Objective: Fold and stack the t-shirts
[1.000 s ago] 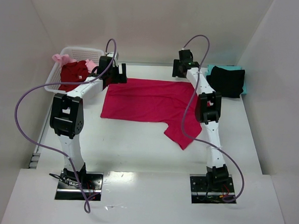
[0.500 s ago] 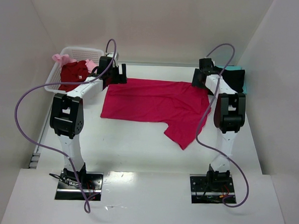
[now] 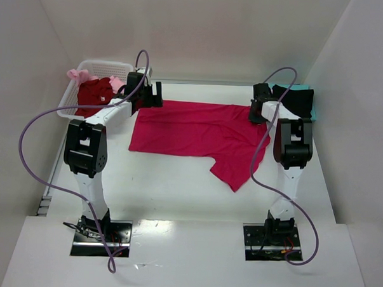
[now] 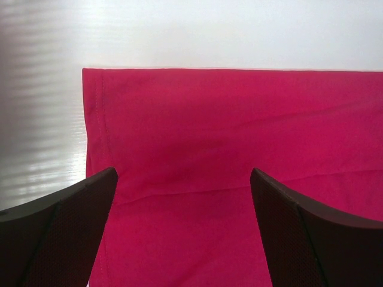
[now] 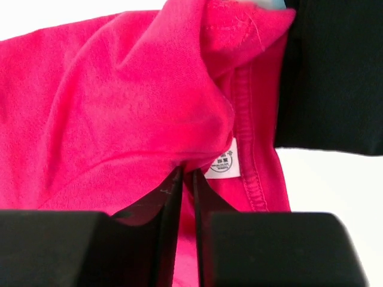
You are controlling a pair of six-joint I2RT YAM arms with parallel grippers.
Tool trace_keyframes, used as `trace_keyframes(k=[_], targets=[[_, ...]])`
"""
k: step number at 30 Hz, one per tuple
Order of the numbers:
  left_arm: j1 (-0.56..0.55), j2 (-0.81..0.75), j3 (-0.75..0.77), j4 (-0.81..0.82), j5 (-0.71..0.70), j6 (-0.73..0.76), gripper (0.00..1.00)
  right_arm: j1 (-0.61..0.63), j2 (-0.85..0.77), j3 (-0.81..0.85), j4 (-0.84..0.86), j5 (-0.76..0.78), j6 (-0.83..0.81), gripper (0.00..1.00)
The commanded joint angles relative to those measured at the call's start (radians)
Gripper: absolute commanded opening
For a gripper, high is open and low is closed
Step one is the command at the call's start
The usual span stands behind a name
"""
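Observation:
A crimson-pink t-shirt (image 3: 192, 131) lies spread across the table, one sleeve trailing toward the front right. My left gripper (image 3: 152, 94) hovers over its far left corner with the jaws wide open; in the left wrist view the flat cloth (image 4: 227, 149) fills the gap between the fingers of that gripper (image 4: 184, 173). At the far right corner my right gripper (image 3: 259, 111) is shut on a bunched fold of the shirt (image 5: 119, 101). The right wrist view shows the right gripper (image 5: 187, 170) pinching cloth just left of the white neck tag (image 5: 225, 162).
A folded black t-shirt (image 3: 292, 103) rests on a teal one (image 3: 312, 114) at the far right, right beside the held corner (image 5: 329, 72). A white lattice basket (image 3: 87, 68) at the far left holds a dark red t-shirt (image 3: 95, 91) and a pale pink one (image 3: 75, 73).
My right arm swung right along the shirt's far edge to the neck corner by the black tee, and its jaws closed on the cloth. The left arm stayed put.

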Motion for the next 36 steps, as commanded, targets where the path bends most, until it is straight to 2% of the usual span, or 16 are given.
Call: trace_keyframes(k=[1, 4, 13, 18, 20, 21, 22, 26, 30, 33, 36], targets=[[0.001, -0.022, 0.022, 0.019, 0.013, -0.015, 0.99, 0.002, -0.069, -0.054, 0.006, 0.005, 0.019, 0.16], [0.001, -0.013, 0.022, 0.019, 0.013, -0.015, 0.99, 0.002, -0.099, -0.085, 0.006, 0.014, 0.019, 0.13], [0.001, -0.002, 0.031, 0.019, 0.040, -0.015, 0.99, -0.007, -0.180, -0.163, -0.004, 0.060, 0.030, 0.13], [0.001, 0.019, 0.049, 0.008, 0.050, -0.015, 0.99, -0.027, -0.192, -0.154, -0.033, 0.060, 0.039, 0.16], [0.001, 0.019, 0.049, 0.008, 0.059, -0.015, 0.99, -0.027, -0.201, -0.145, -0.034, 0.060, 0.039, 0.32], [0.001, 0.019, 0.049, 0.008, 0.059, -0.015, 0.99, -0.027, -0.214, -0.145, -0.034, 0.060, 0.039, 0.37], [0.001, 0.019, 0.049, 0.008, 0.059, -0.015, 0.99, -0.027, -0.214, -0.113, -0.034, 0.049, 0.039, 0.48], [0.001, 0.029, 0.049, 0.008, 0.059, -0.003, 0.99, -0.027, -0.243, -0.024, 0.008, 0.002, 0.021, 0.60], [0.001, 0.010, 0.010, 0.049, 0.070, 0.017, 0.99, -0.027, -0.215, 0.058, 0.086, -0.096, -0.007, 0.60], [0.001, 0.001, -0.014, 0.059, 0.091, 0.002, 0.99, -0.027, -0.136, 0.118, 0.105, -0.120, -0.007, 0.60], [-0.008, 0.001, -0.023, 0.059, 0.077, -0.009, 0.99, -0.027, -0.042, 0.161, 0.105, -0.141, 0.002, 0.51]])
